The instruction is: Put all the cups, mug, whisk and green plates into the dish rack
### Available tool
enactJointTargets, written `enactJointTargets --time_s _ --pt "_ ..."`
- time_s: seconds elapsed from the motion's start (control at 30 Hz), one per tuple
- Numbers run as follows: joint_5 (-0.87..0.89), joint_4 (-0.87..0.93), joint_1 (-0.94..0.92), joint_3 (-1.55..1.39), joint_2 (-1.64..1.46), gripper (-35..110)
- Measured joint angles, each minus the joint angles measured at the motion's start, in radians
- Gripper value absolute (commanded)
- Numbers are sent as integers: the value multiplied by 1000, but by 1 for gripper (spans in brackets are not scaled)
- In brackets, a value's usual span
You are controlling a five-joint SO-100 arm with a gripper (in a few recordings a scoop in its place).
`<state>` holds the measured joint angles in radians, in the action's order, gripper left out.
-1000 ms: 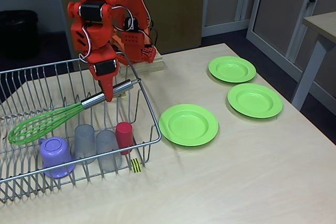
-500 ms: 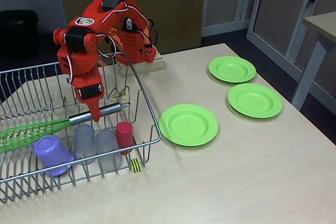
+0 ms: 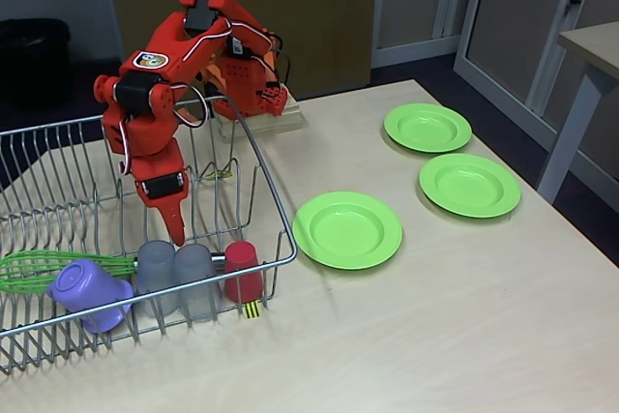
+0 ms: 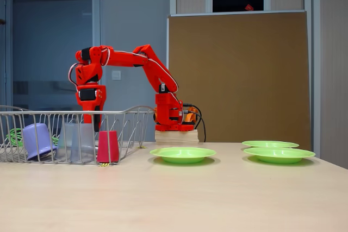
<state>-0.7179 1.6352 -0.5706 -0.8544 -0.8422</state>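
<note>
Green wire loops of the whisk (image 3: 39,269) now lie low along the floor of the dish rack (image 3: 276,202), its silver handle running behind the cups toward the right in a fixed view. A second ago the whisk hung tilted from the fingers above the rack; half a second ago it was lower and more level. It is now released and resting inside.

Fingers (image 3: 176,229): pointing straight down just behind the cups, holding nothing. How far apart they stand I cannot tell; they read as one narrow red tip in both fixed views.

Contents have shifted with the drop. Lilac mug (image 3: 87,293) leans upside down at the left. Two grey cups (image 3: 175,273) stand side by side. Red cup (image 3: 242,271) sits further right than before, near the rack's front right corner.

Three green plates (image 3: 346,229) lie flat on the counter (image 3: 435,316), right of the rack, untouched: one just beside the rack, two well apart toward the far right.

Judgement: whisk step done; cups and mug in. Plates remain, nearest one the likely next pick.
</note>
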Motion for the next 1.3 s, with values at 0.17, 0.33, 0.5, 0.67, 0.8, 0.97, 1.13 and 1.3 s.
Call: enactJointTargets --time_s 0.17,0.33,0.5,0.67,0.8,0.97,1.13,1.3 --pt "-6 23 6 -6 -14 18" --pt "-25 106 51 18 -133 15" --pt "-38 167 137 78 -287 19" --pt "81 173 290 -21 -494 27" --pt "367 156 463 -253 -675 29" --pt "851 -23 683 -661 -853 33" --pt "1252 -229 871 -1011 -911 36" --pt "1459 -500 959 -1221 -896 37"
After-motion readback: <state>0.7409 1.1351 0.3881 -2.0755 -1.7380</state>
